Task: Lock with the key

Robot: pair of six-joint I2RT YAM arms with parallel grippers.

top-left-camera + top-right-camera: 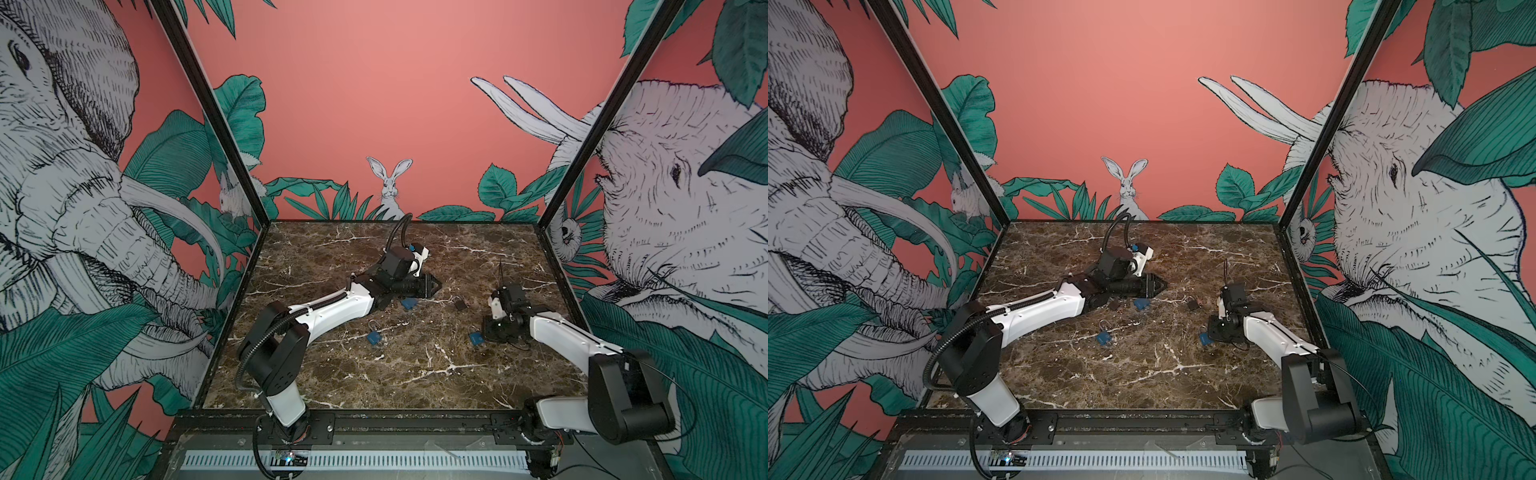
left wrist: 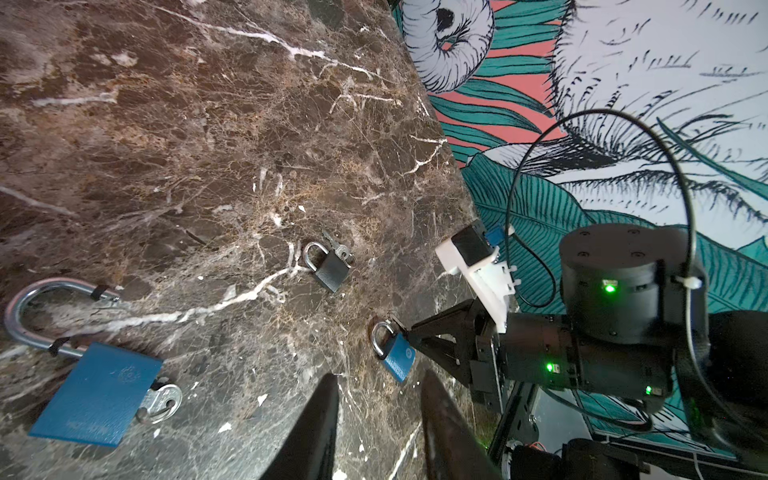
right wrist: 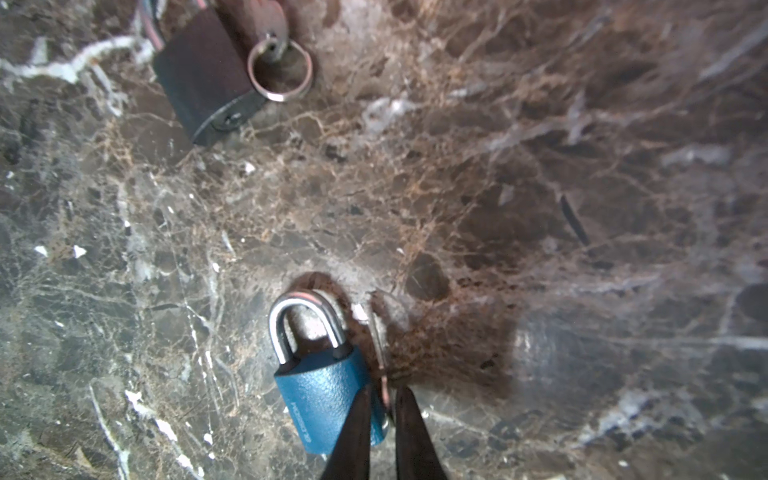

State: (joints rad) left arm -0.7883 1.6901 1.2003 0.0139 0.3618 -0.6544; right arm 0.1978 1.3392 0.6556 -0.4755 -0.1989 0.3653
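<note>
A small blue padlock [image 3: 324, 399] lies flat on the marble table [image 3: 457, 187], both legs of its shackle down in the body. Both top views show it [image 1: 476, 337] [image 1: 1204, 338] at the right. A thin key [image 3: 381, 353] on a ring stands edge-on along its side. My right gripper [image 3: 384, 390] is low at the padlock's base. Its fingers stand a narrow gap apart with the key's end between them, open. My left gripper [image 2: 379, 380] hovers further back over the table [image 1: 438, 286], open, nothing between its fingers.
A large blue padlock [image 2: 97, 395] with an open shackle and a key in it lies by the left arm. A black padlock [image 2: 330, 270] with keys lies between the arms. Another blue padlock [image 1: 374, 337] lies nearer the front. Walls close three sides.
</note>
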